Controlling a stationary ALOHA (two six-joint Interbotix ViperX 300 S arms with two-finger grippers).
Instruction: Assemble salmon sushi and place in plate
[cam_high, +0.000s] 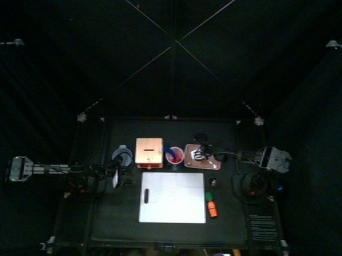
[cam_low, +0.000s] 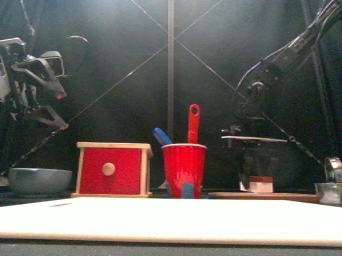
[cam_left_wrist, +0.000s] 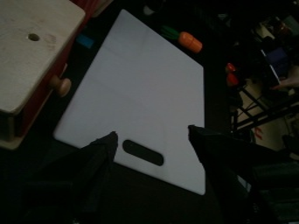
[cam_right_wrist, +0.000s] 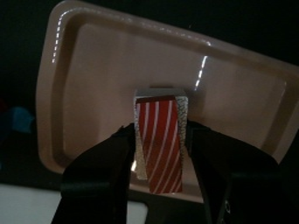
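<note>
Hovering over the plate (cam_right_wrist: 163, 96) at the table's right side, the right gripper (cam_right_wrist: 162, 140) holds its jaws spread on either side of the salmon sushi (cam_right_wrist: 160, 140), which lies in the plate. The left gripper (cam_left_wrist: 152, 140) hangs with jaws apart to the left of the white cutting board (cam_left_wrist: 146, 87).
</note>
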